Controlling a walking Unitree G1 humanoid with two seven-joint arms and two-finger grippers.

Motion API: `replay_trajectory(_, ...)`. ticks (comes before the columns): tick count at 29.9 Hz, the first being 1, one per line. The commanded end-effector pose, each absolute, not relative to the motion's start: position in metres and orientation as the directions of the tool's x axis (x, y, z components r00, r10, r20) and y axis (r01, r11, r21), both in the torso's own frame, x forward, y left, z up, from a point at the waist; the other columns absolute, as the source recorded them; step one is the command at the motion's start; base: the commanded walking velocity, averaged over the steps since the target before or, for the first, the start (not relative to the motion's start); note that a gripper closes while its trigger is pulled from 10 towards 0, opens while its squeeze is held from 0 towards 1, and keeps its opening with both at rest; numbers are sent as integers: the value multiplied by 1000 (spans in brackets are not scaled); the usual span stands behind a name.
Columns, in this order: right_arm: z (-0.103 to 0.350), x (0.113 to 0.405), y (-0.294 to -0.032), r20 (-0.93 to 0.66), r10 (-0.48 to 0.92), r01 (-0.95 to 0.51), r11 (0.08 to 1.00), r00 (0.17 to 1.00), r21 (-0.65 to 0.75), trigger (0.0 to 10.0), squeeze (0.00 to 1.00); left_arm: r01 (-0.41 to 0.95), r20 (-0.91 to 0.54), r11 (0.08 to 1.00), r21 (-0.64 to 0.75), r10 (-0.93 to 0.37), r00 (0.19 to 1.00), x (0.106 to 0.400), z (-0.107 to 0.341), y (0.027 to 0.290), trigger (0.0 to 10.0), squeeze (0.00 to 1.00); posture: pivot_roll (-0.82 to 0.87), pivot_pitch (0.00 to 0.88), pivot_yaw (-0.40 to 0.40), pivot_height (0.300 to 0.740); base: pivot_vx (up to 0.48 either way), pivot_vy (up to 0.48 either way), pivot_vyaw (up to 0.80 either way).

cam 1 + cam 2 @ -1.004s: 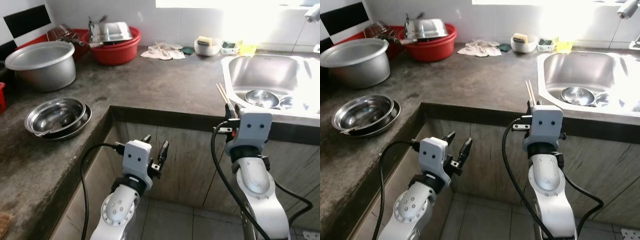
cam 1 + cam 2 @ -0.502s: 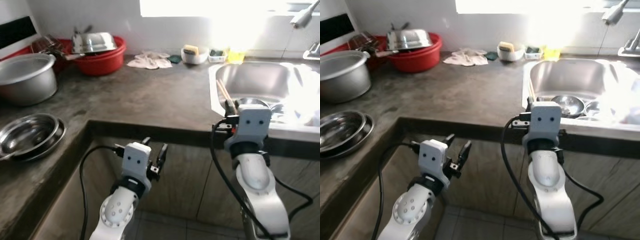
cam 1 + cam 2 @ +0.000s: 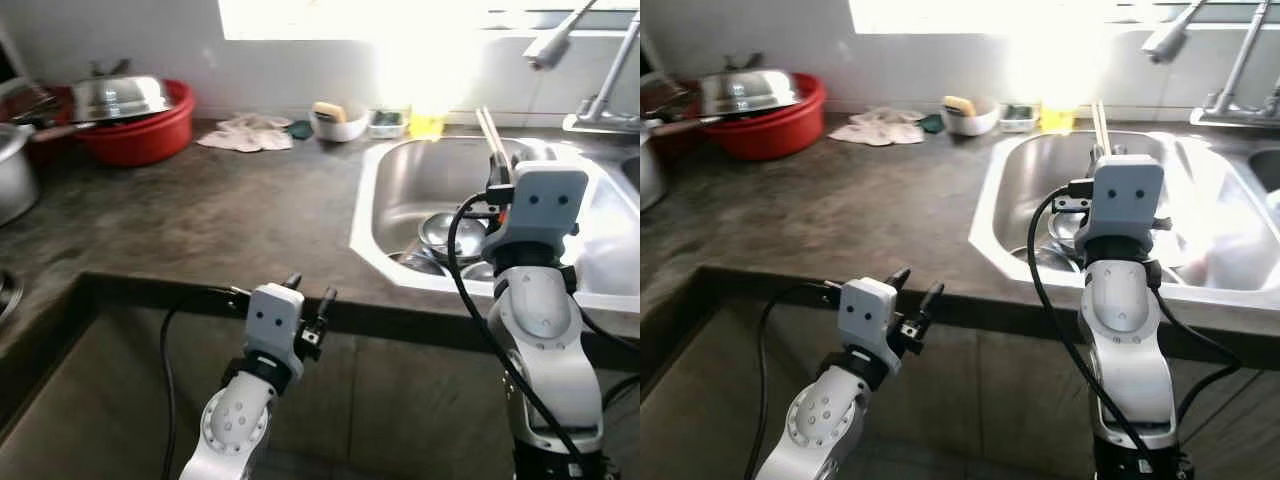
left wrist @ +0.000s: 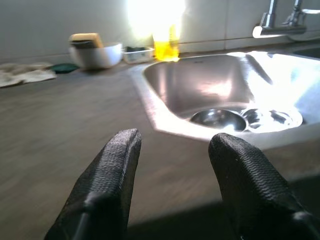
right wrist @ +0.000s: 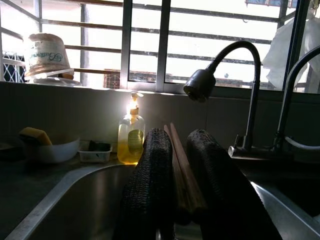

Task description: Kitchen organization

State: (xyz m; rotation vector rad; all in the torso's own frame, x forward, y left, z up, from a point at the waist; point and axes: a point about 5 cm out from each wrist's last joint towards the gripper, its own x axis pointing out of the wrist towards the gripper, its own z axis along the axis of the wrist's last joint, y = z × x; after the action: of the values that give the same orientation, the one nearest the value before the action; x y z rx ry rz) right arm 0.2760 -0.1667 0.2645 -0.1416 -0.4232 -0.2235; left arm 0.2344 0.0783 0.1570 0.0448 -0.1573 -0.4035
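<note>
A pair of wooden chopsticks (image 3: 489, 135) stands up out of my right gripper (image 5: 178, 136), which is shut on it. Both black fingers (image 5: 152, 175) press the chopsticks (image 5: 184, 172) from either side. That arm is raised in front of the steel sink (image 3: 372, 215), with the chopsticks over the basin. Steel bowls (image 3: 448, 230) lie in the sink bottom. My left gripper (image 3: 308, 291) hangs open and holds nothing, a little above the counter's front edge; its fingers (image 4: 117, 165) point toward the sink (image 4: 165, 112).
A faucet (image 3: 548, 45) curves over the sink's far right. Behind the sink are a yellow soap bottle (image 3: 425, 120), a white bowl with a sponge (image 3: 335, 120) and a rag (image 3: 245, 135). A red basin with a steel lid (image 3: 135, 125) stands far left.
The camera has swung right, bringing the sink to the middle and losing the steel plates at left. My right gripper has risen with the chopsticks. The left gripper has stayed open.
</note>
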Motion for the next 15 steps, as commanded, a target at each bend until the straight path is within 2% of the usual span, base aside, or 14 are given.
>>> replay_trajectory(1,265,277,-172,404,-200,254,964,893,-83,10000,0,397,151,915,73,-404,902,234,159,75,10000,0,74,74,21,740,382,-285,0)
replay_trajectory(8,263,279,-171,377,-191,238,968,906,-82,10000,0,395,152,916,69,-401,903,234,159,75,10000,0,72,77,23,740,392,-272,0)
replay_trajectory(15,264,288,-171,310,-148,186,978,939,-97,10000,0,372,139,927,38,-374,917,236,158,78,10000,0,70,85,20,740,0,0,0)
